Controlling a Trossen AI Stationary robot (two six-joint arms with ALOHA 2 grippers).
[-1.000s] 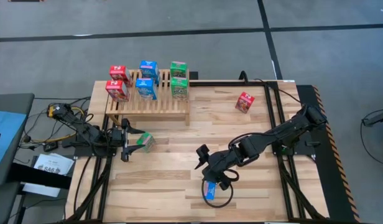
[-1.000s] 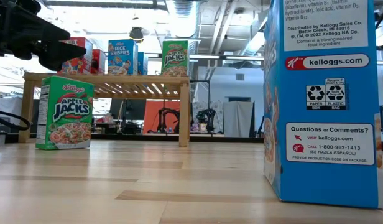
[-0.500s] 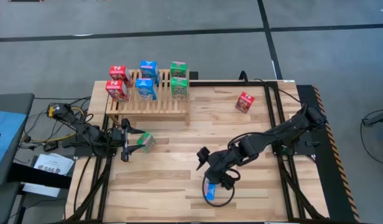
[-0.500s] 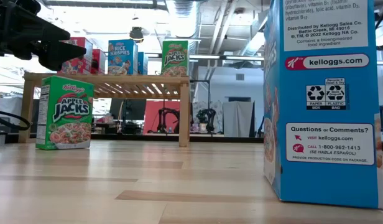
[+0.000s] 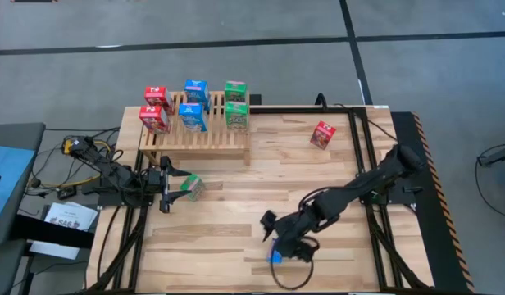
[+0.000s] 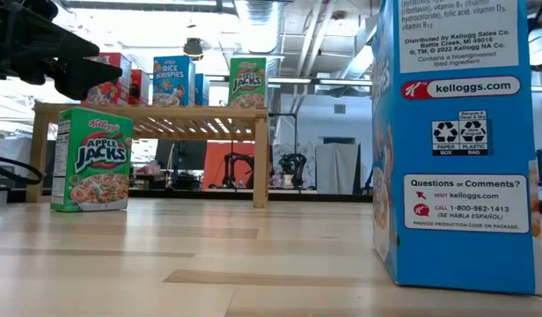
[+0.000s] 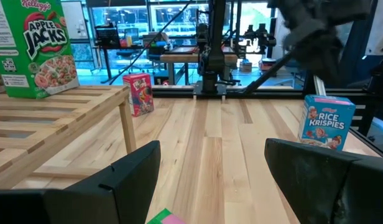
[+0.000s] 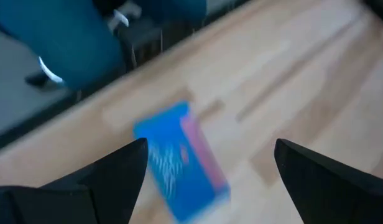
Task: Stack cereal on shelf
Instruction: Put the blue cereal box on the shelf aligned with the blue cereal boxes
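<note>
The wooden slatted shelf (image 5: 195, 135) stands at the table's far left and carries two red, two blue and two green cereal boxes (image 5: 192, 116). A blue box (image 5: 276, 256) stands upright near the table's front edge. My right gripper (image 5: 284, 244) hovers open over it, one finger (image 8: 104, 180) on either side of the box (image 8: 182, 162). Whether the fingers touch it, I cannot tell. My left gripper (image 5: 172, 187) waits open at the left edge. A green box (image 6: 93, 158) stands on the table just in front of it. A red box (image 5: 322, 134) stands at the far right.
The black frame rails (image 5: 363, 147) run along the table's right side, and cables (image 5: 80, 160) lie off its left edge. Bare planks (image 5: 236, 205) lie between the shelf and the blue box.
My right gripper has moved toward the table's near edge and down, and now covers most of the blue box from above. The blue box has stayed upright in place. My left arm has kept still.
</note>
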